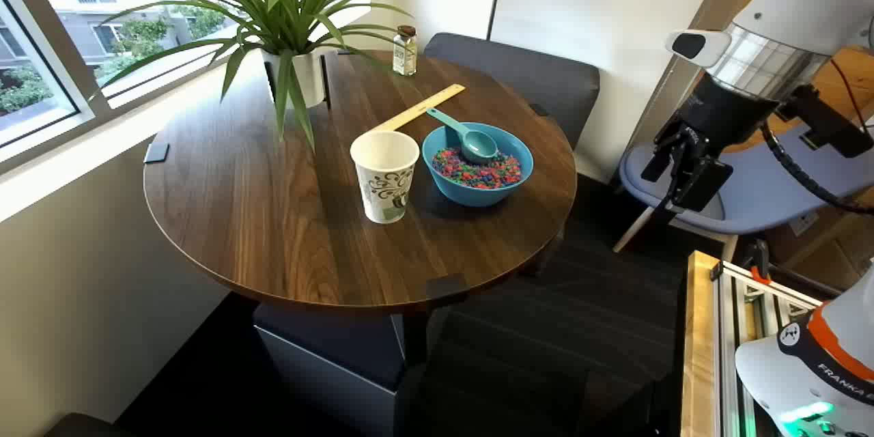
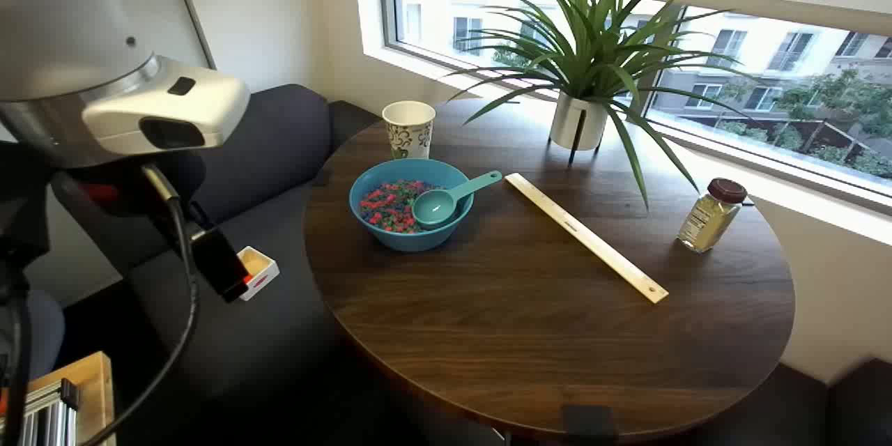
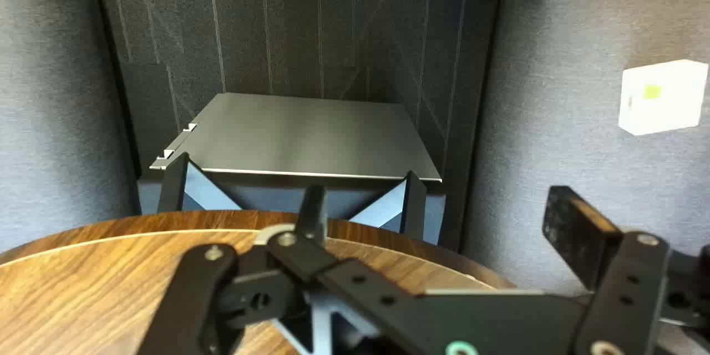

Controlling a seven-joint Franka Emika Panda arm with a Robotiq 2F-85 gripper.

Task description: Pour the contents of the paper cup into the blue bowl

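The paper cup (image 1: 386, 191), cream-white with a printed pattern, stands upright on the round wooden table. It also shows in an exterior view (image 2: 410, 139) behind the bowl. The bottom of its inside is hidden. The blue bowl (image 1: 471, 192) stands right beside the cup; it also shows in an exterior view (image 2: 411, 240). It holds red, blue and green bits and a teal scoop (image 1: 479, 146). My gripper (image 1: 672, 183) is in the air beyond the table's edge, apart from cup and bowl. In the wrist view my gripper (image 3: 438, 213) has its fingers wide apart with nothing between them.
On the table (image 1: 252, 218) are a wooden ruler (image 2: 585, 237), a spice jar (image 2: 711, 216) and a potted plant (image 2: 578, 122). A grey bench (image 1: 532, 75) and a blue-grey chair (image 1: 758, 184) stand around it. A small white box (image 3: 663, 97) lies on the bench.
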